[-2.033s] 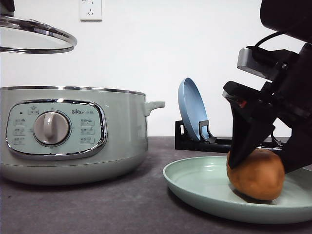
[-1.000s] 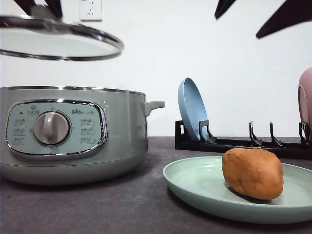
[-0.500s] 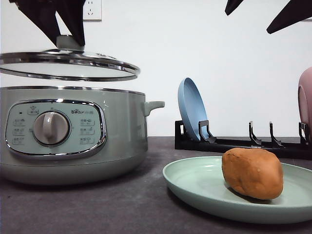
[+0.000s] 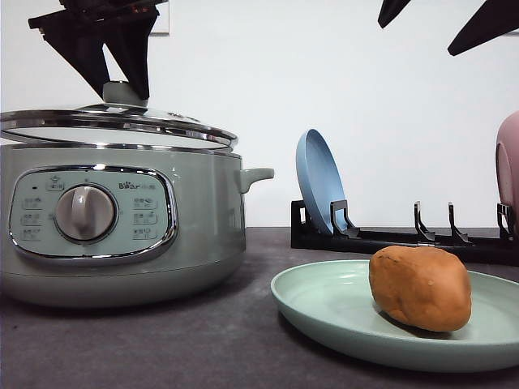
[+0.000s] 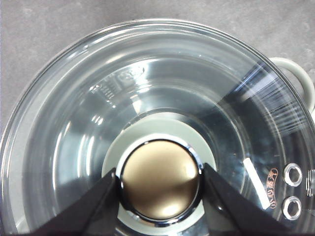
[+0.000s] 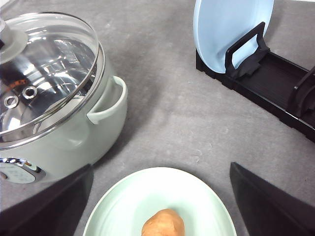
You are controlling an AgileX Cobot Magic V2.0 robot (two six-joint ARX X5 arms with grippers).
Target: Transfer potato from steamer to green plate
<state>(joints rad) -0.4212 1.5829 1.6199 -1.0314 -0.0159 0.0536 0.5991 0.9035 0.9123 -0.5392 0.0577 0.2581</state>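
the left gripper, upper left of the front frame, pinches the lid knob between its black fingers, holding the glass lid tilted on the steamer rim. the steamer's panel reads "bear" above a dial. the right gripper hangs at the upper right with its fingers spread wide, holding nothing. below it the potato rests on the green plate, lower right. behind, a blue plate stands upright in a black rack; a pink plate shows at the right edge.
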